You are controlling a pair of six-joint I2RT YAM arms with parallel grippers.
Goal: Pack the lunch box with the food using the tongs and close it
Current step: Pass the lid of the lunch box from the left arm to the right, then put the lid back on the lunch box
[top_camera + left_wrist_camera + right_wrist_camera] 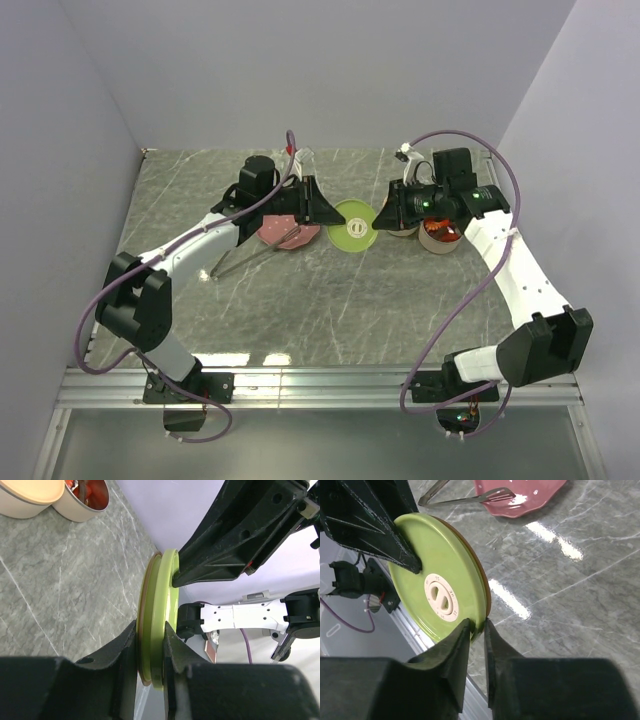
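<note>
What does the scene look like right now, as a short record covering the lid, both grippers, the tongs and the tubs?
lid: green lid, round, pale vent in its centre, between the two arms
left gripper: shut on the lid's rim
right gripper: shut on the opposite rim
tongs: not held, tips on the pink plate
tubs: open tub with red food; beige tub beside it
</note>
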